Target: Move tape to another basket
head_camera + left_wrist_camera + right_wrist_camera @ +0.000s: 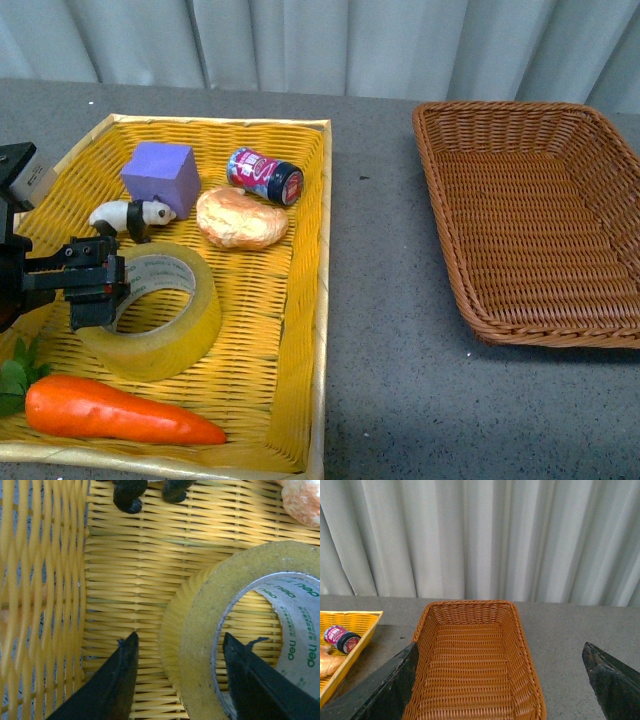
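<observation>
The tape (160,310), a wide yellowish translucent roll with a white printed core, lies flat in the yellow woven tray (300,300). My left gripper (95,290) is open and low over the roll's left side. In the left wrist view the gripper (180,642) straddles the tape's wall (200,630), one finger outside on the tray floor, the other inside the core; I cannot tell if they touch it. The dark brown wicker basket (545,215) stands empty at the right. My right gripper (500,652) is open above the basket (470,665) and is out of the front view.
In the yellow tray there are also a purple cube (160,175), a panda figure (130,215), a red can (265,175), a bread roll (240,220) and an orange carrot (115,410). Grey tabletop (385,300) lies between the two baskets. A curtain hangs behind.
</observation>
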